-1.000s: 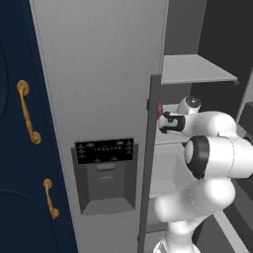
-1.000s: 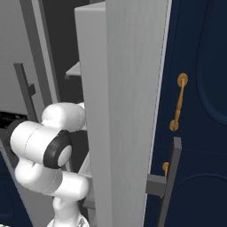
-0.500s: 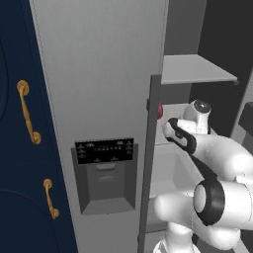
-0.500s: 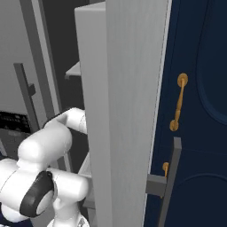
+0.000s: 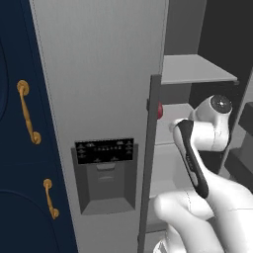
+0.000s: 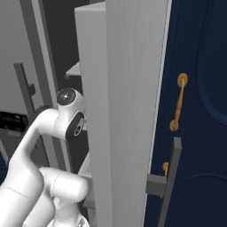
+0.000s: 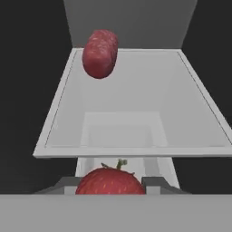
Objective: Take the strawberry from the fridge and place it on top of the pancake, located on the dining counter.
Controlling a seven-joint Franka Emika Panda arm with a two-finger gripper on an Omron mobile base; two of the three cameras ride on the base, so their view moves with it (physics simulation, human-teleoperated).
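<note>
Strawberry (image 7: 110,181) apparently gripped, fridge (image 5: 99,89) not yet left.
I judged the jaws clamped on it; next I needed to back out past the shelf (image 7: 131,118).

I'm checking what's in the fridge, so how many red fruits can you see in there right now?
1. The strawberry sits low in the hand view between the gripper fingers; a larger dark red piece of meat rests at the shelf back. Others may be hidden.
</note>
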